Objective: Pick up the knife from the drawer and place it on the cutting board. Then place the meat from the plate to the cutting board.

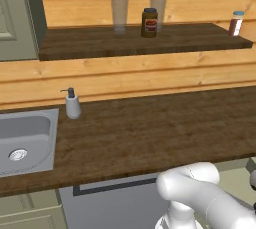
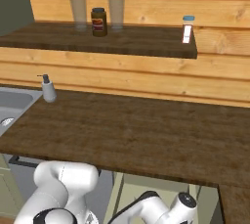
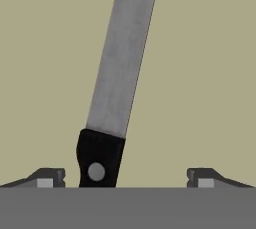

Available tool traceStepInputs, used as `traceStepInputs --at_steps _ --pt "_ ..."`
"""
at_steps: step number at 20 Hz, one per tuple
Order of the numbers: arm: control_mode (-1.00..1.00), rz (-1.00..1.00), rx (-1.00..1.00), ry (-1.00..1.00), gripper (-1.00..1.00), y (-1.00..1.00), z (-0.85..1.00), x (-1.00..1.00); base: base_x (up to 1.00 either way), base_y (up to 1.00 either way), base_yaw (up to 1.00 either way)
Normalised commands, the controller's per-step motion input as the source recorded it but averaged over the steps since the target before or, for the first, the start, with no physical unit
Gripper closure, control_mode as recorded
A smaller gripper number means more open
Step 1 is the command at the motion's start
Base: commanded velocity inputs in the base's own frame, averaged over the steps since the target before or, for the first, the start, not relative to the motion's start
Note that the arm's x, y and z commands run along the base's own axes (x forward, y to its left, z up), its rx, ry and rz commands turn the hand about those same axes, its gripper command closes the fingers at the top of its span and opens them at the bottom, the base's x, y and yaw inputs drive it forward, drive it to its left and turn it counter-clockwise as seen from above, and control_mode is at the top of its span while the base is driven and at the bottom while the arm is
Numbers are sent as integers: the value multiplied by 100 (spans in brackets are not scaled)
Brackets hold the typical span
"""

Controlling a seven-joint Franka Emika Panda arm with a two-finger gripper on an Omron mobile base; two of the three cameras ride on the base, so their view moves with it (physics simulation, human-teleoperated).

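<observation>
Gripper (image 3: pixel 125 178) spread wide over the knife (image 3: pixel 120 73) on the drawer floor (image 3: pixel 45 73); nothing pinched yet.

Hand view, left to right: left fingertip (image 3: pixel 47 177), black handle just beside it, right fingertip well apart to the right; the silver blade runs away up the frame, leaning right. Judgement: the handle sits off-centre toward the left finger, so shifting the hand to centre it, then closing squarely across the handle, not the blade, should prevent twisting. The base views add what the hand view lacks: sink (image 1: pixel 35 138), soap dispenser (image 1: pixel 73 104), wooden countertop (image 1: pixel 150 128), shelf (image 2: pixel 122 42) with a jar (image 2: pixel 99 21).
</observation>
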Motion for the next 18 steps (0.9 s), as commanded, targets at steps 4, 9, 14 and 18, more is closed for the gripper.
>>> traceStepInputs --at_steps 4,9,14,18 --pt "-100 -6 0 0 -100 0 -27 -4 0 0 0" --pt "-100 -10 0 0 -100 0 -43 -34 0 0 0" --pt "-100 -10 -2 9 -100 7 -72 -13 0 0 0" --pt "-100 -7 -1 7 100 4 -72 -22 0 0 0"
